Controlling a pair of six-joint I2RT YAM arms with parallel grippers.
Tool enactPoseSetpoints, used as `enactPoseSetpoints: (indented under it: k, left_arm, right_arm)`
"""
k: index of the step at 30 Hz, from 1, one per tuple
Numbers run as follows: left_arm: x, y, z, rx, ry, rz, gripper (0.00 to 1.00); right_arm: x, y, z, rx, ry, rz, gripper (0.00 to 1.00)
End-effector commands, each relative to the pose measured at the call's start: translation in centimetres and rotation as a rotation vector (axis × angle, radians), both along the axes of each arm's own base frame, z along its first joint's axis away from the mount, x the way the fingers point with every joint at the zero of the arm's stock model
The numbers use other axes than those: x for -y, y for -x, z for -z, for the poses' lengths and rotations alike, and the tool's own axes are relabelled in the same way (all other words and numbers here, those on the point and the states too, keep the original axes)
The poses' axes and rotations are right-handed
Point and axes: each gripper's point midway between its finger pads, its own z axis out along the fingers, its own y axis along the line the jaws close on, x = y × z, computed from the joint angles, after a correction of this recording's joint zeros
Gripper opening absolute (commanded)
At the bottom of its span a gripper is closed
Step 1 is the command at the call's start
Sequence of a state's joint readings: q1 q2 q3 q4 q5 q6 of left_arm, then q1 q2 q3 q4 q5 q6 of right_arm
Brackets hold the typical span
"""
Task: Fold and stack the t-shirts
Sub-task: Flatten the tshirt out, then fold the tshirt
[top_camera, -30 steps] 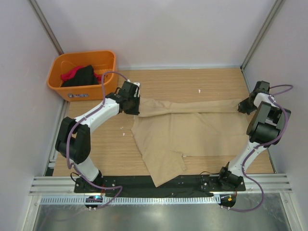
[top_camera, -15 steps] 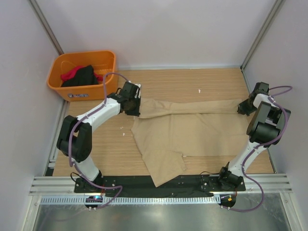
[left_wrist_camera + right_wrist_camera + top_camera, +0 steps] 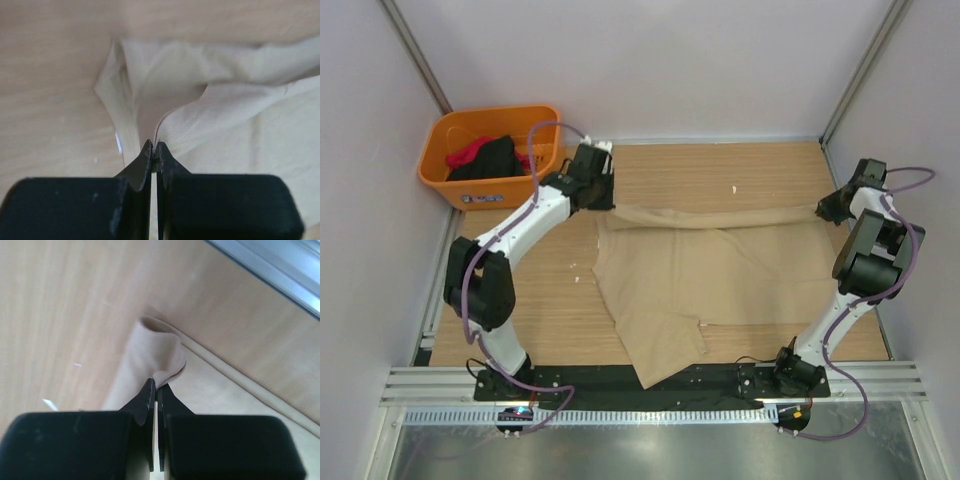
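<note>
Top external view shows the tan-beige t-shirt [image 3: 720, 275] spread across the middle of the wooden table [image 3: 720, 165]. Its far edge is drawn into a long, narrow strip stretched between the two arms. The left gripper [image 3: 608, 205] has the left end of that strip, and the right gripper [image 3: 823, 212] has the right end, close to the right wall. The rest of the shirt lies loose and creased on the wood below the strip, with one flap reaching toward the near edge between the arm bases. In the left wrist view the black fingers [image 3: 142, 162] are pressed together with no visible gap. A fold of tan cloth is pinched at their tips, and the fabric fans out to the right above bare wood. The right wrist view shows the same kind of grip: that gripper's jaws are closed tight on a small rolled corner of the shirt, which curls up just beyond the tips, with the rest of the cloth trailing away beneath. The orange basket [image 3: 535, 120] stands in the far left corner, near the left gripper but apart from it. It holds a black t-shirt [image 3: 495, 160] with a red t-shirt [image 3: 468, 152] bunched beside it. A few white specks [image 3: 734, 188] lie on the bare wood beyond the strip.
</note>
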State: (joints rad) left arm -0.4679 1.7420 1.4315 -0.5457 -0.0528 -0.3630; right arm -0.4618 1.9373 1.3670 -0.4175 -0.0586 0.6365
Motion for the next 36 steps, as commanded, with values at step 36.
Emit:
enactPoseSetpoints:
  k: [36]
  left_arm:
    - [0.8, -2.8, -2.4, 0.169, -0.020, 0.161, 0.00]
  right_arm:
    - [2.1, -3.2, -4.5, 0.216, -0.028, 0.009, 0.01]
